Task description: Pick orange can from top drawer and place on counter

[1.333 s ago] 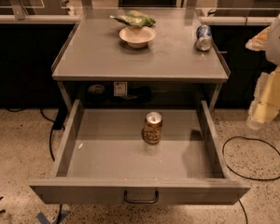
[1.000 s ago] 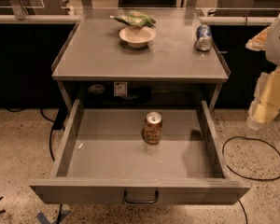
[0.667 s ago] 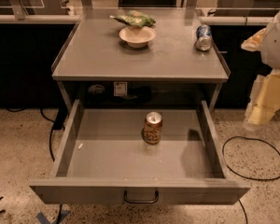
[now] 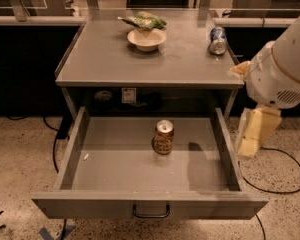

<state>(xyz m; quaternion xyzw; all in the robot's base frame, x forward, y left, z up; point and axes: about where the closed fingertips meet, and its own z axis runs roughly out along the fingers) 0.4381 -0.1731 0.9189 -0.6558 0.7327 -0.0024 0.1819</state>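
Observation:
The orange can [image 4: 163,137] stands upright near the middle of the open top drawer [image 4: 85,179], slightly toward its back. The drawer is pulled fully out, with its dark handle [image 4: 151,213] at the front. The counter [image 4: 105,59] is the grey top of the cabinet above it. My gripper [image 4: 254,132] hangs pale yellow below the white arm [image 4: 285,66], just outside the drawer's right wall and to the right of the can. It holds nothing.
On the counter stand a white bowl [image 4: 147,38] with a green bag [image 4: 144,20] behind it, and a blue-and-silver can [image 4: 218,40] lying at the back right. Black cables [image 4: 282,176] lie on the speckled floor on both sides.
My arm and gripper have shifted a little to the left, closer to the drawer's right wall. The can and drawer have not moved.

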